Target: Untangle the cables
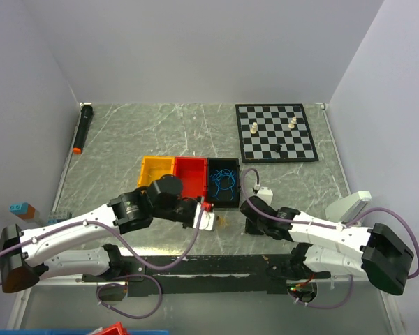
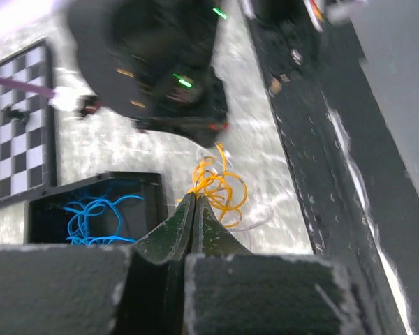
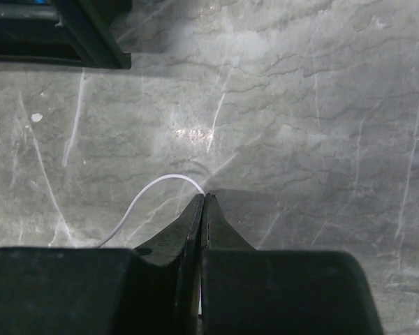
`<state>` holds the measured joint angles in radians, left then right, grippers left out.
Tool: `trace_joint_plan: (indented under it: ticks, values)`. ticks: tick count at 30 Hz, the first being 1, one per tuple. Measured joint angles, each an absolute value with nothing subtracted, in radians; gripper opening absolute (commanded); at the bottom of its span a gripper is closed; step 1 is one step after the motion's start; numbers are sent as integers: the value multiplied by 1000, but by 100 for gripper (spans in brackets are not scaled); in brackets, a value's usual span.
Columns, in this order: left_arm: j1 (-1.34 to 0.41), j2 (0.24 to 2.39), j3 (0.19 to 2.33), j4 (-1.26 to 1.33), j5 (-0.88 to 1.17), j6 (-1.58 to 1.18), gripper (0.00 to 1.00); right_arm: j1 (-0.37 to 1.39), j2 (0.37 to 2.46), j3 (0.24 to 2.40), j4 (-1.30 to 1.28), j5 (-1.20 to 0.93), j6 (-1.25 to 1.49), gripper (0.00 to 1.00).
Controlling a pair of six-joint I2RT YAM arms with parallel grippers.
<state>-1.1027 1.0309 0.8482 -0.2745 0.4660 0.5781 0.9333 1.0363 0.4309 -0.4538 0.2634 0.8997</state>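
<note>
At lower centre of the left wrist view: orange cable (image 2: 220, 185), light, limp and springy, hung in the air, one loop pinched by the left tool (image 2: 195, 199). White cable (image 3: 150, 192) was pinched by the right tool (image 3: 204, 199). Blue cable (image 2: 91, 213) lay in the black bin (image 2: 153, 192).

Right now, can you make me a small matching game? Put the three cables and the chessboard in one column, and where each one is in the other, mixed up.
Things:
1. blue cable
2. orange cable
3. white cable
4. chessboard

Places:
A. pinched at the tips of the shut right gripper
B. lying inside the black bin
C. flat on the table, at its far right
D. pinched at the tips of the shut left gripper

Pairs: 1-B, 2-D, 3-A, 4-C.
</note>
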Motion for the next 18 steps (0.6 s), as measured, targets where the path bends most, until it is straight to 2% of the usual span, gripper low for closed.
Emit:
trace_joint_plan:
  ticks: [7, 18]
  values:
    - [-1088, 1029, 996, -158, 338, 438, 1, 933, 1069, 428, -434, 279, 918, 0]
    - [-1077, 1024, 1295, 61, 119, 433, 1, 960, 1078, 423, -413, 311, 965, 0]
